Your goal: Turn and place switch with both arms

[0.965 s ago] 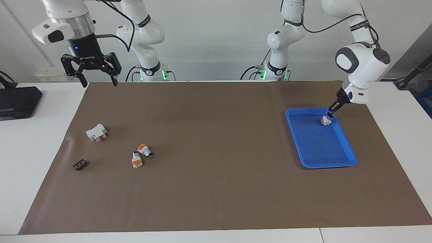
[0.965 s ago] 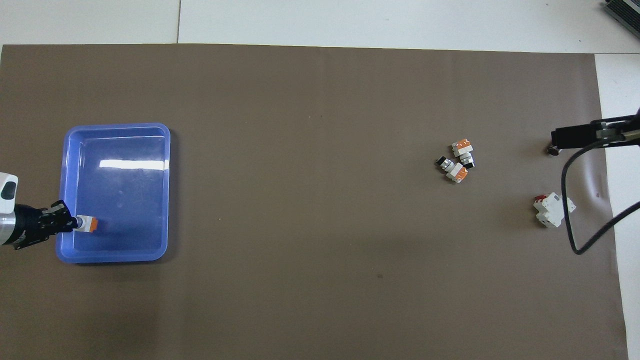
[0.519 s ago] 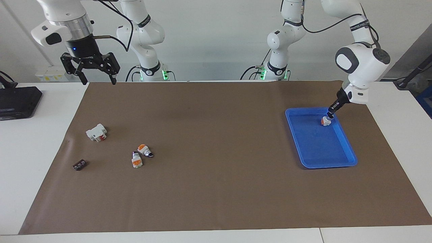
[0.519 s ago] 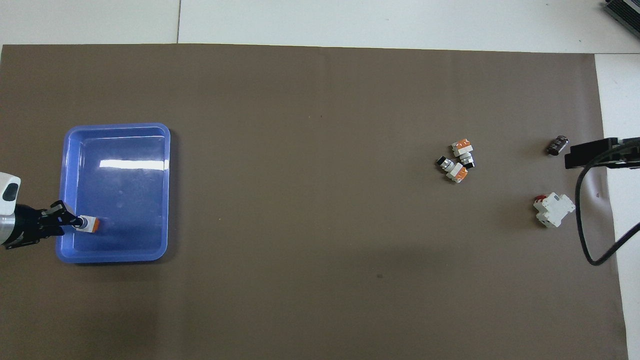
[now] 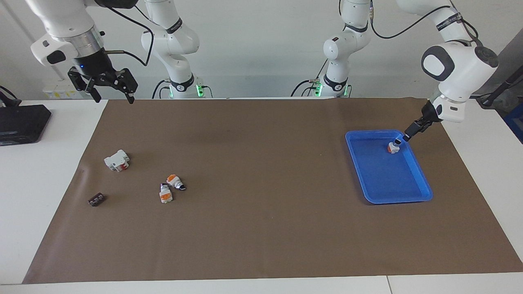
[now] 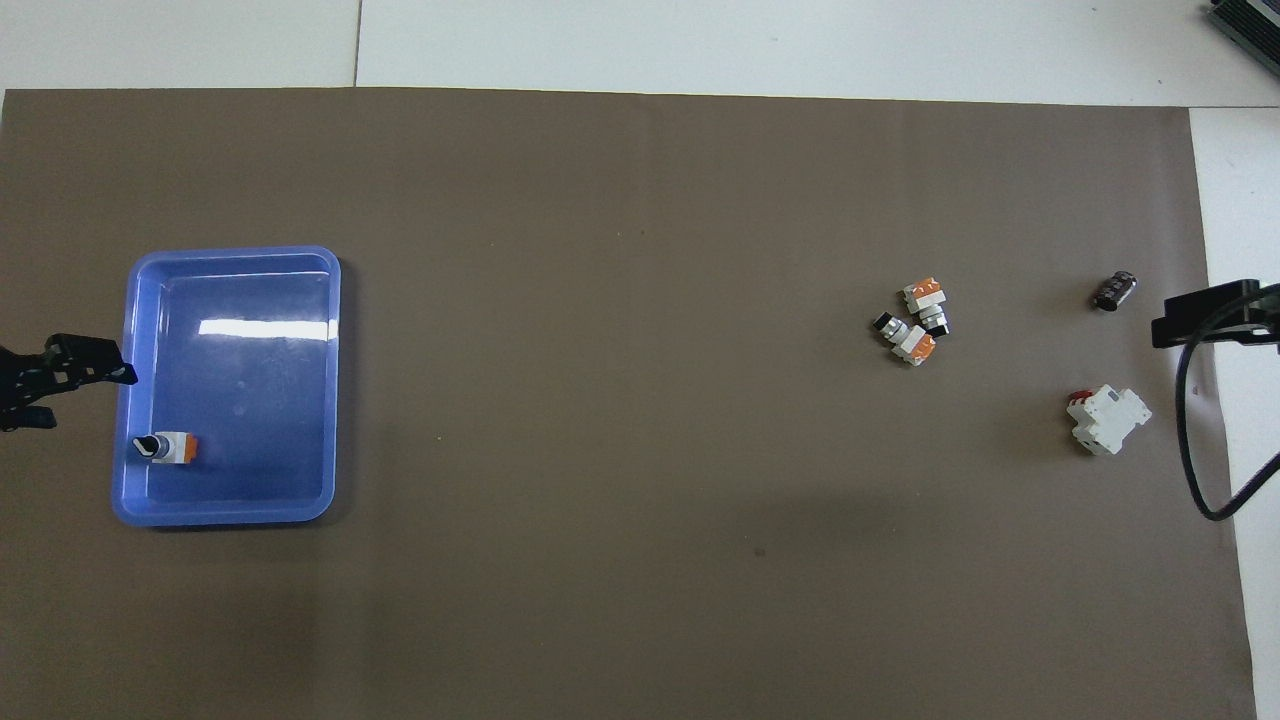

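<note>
One switch (image 5: 392, 148) lies in the blue tray (image 5: 408, 195), in the part nearest the robots; it also shows in the overhead view (image 6: 168, 447), knob end toward the tray's outer wall (image 6: 122, 400). My left gripper (image 5: 409, 134) is open and empty, just above and beside the switch, over the tray's rim (image 6: 95, 368). Two more switches (image 5: 176, 181) (image 5: 165, 194) lie together on the brown mat toward the right arm's end, and show from overhead (image 6: 925, 300) (image 6: 908, 342). My right gripper (image 5: 113, 98) is open, raised over the mat's corner.
A white block with a red part (image 5: 117, 160) and a small dark flat piece (image 5: 97, 199) lie on the mat near the two switches. A black box (image 5: 20, 122) sits at the right arm's end. The bases of my two arms (image 5: 179, 81) stand at the robots' edge.
My left gripper has let go of the switch in the tray and drawn up and outward. My right gripper has moved a little lower and farther out toward its end of the table.
</note>
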You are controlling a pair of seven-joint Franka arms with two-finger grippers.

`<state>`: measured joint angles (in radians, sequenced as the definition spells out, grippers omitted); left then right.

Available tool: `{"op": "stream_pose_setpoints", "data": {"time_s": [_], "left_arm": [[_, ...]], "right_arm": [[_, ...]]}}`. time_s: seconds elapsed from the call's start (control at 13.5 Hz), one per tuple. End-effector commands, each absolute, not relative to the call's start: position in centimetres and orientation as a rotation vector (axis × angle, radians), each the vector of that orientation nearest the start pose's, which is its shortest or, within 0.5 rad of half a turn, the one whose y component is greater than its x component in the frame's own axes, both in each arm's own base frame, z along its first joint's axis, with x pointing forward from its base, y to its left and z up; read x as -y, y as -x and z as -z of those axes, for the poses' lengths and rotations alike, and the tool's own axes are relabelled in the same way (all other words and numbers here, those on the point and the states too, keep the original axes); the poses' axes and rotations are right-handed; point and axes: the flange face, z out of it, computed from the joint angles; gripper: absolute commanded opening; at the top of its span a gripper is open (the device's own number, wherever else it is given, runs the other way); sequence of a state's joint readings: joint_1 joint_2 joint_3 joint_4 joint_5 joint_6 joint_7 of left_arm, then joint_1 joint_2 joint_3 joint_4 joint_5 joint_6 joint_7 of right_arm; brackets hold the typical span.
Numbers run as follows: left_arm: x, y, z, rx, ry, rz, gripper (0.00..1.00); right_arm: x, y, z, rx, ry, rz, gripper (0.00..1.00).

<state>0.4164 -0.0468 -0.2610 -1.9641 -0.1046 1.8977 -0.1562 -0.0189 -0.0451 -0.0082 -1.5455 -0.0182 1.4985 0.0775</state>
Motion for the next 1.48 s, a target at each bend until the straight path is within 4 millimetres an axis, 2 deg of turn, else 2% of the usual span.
{"op": "stream_pose_setpoints", "data": {"time_s": [0.0,0.22,0.37,0.52,0.59,0.74,0.89,1.11,1.34,1.41], "left_arm": [[-2.4,-55.2,-53.1,0.371,3.192,-0.061,1.0],[4.7,-55.4,-57.0,0.119,3.122,-0.084,1.0],[5.7,-55.1,-59.9,0.096,3.134,-0.098,1.0],[8.7,-54.3,-61.9,0.066,3.178,-0.159,1.0],[9.3,-54.2,-62.9,0.119,3.19,-0.151,1.0],[9.5,-53.9,-65.1,0.132,3.206,-0.103,1.0],[8.9,-53.8,-66.2,0.131,3.208,-0.027,1.0],[8.4,-54.1,-66.8,0.152,3.227,0.033,1.0],[8.5,-54.0,-66.9,0.114,3.146,0.059,1.0],[7.5,-53.9,-67.2,0.112,3.135,0.067,1.0]], "right_arm": [[1.4,-50.4,-64.5,-0.2,3.139,-0.062,1.0],[0.4,-51.2,-65.1,-0.164,3.158,0.006,1.0],[0.2,-51.1,-65.0,-0.176,3.142,-0.002,1.0],[0.0,-51.1,-65.0,-0.172,3.141,-0.005,1.0],[-0.3,-51.1,-64.9,-0.164,3.14,-0.009,1.0],[-0.5,-51.2,-65.2,-0.167,3.107,-0.01,1.0],[-0.1,-51.6,-65.7,-0.178,3.098,-0.043,1.0],[-0.3,-51.6,-65.3,-0.169,3.102,-0.048,1.0],[-0.2,-51.7,-65.2,-0.151,3.15,-0.028,1.0],[-0.2,-51.7,-65.2,-0.151,3.152,-0.028,1.0]]}}
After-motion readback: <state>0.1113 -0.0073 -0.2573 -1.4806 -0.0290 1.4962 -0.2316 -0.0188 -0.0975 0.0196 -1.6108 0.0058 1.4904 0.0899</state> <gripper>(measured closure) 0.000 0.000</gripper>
